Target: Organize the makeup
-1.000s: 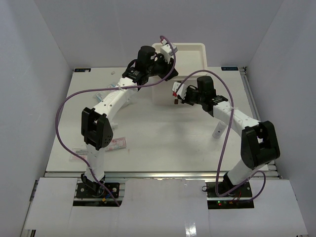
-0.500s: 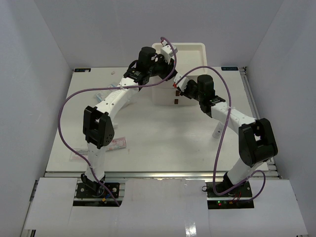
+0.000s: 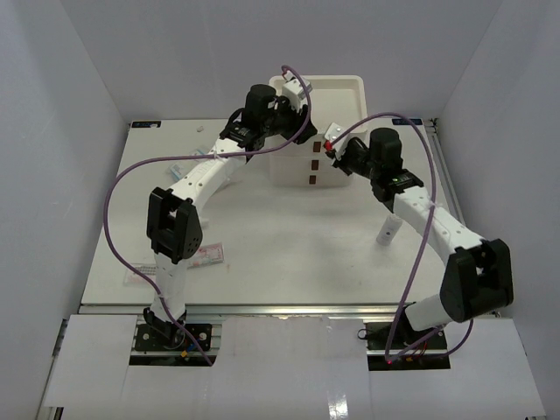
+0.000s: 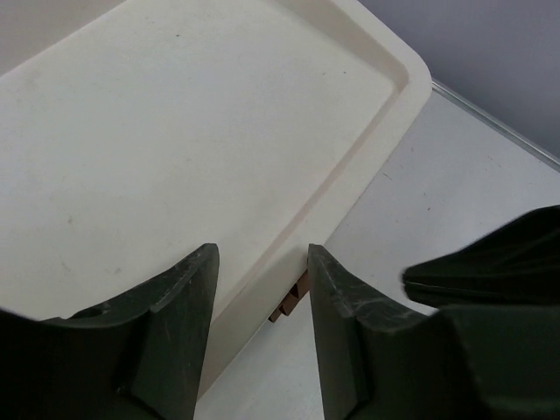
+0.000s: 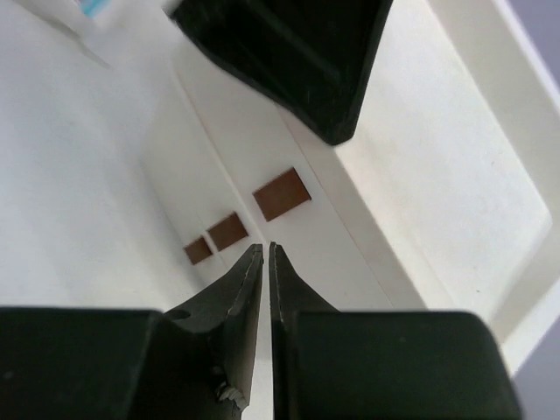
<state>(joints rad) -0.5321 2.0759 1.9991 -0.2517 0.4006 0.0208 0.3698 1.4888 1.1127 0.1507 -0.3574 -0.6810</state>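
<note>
The makeup lies loose on the table in the top view: a pink-labelled tube (image 3: pixel 206 255), a clear packet (image 3: pixel 138 273), small packets (image 3: pixel 200 150) at the back left and a slim white tube (image 3: pixel 386 231) beside the right arm. No sponges show. My left gripper (image 3: pixel 296 98) (image 4: pixel 261 262) is open and empty, above the front left edge of the white drawer box (image 3: pixel 343 98). My right gripper (image 3: pixel 330 144) (image 5: pixel 265 248) is shut and empty, its tips close to the box's front and its brown handles (image 5: pixel 282 193). I cannot tell whether it touches.
The box's flat recessed top (image 4: pixel 175 131) fills the left wrist view, with the handles (image 4: pixel 290 302) just below its rim. A white-blue item (image 5: pixel 87 7) shows at the top left of the right wrist view. White walls close in the table on three sides.
My right arm has swung its elbow to the right, and its gripper has moved up and right along the box's front. The left gripper has hardly moved.
</note>
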